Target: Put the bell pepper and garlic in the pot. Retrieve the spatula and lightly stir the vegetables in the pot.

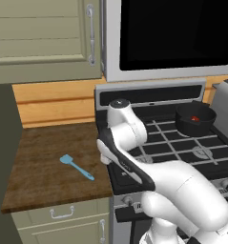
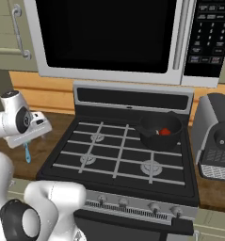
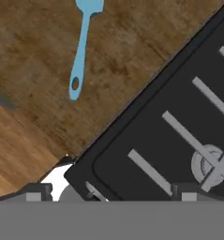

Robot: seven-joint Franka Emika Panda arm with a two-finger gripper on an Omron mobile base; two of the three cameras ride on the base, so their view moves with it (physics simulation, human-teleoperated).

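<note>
The light-blue spatula lies flat on the wooden counter left of the stove, and its handle shows in the upper left of the hand view. My gripper hangs open and empty over the seam between counter and stove, a short way right of the spatula. The black pot sits on the stove's back right burner with the red bell pepper inside it. The garlic is hidden.
A grey boxy appliance stands right of the stove. A microwave hangs above the stove, and cabinet doors hang above the counter. My own arm crosses the stove's left front.
</note>
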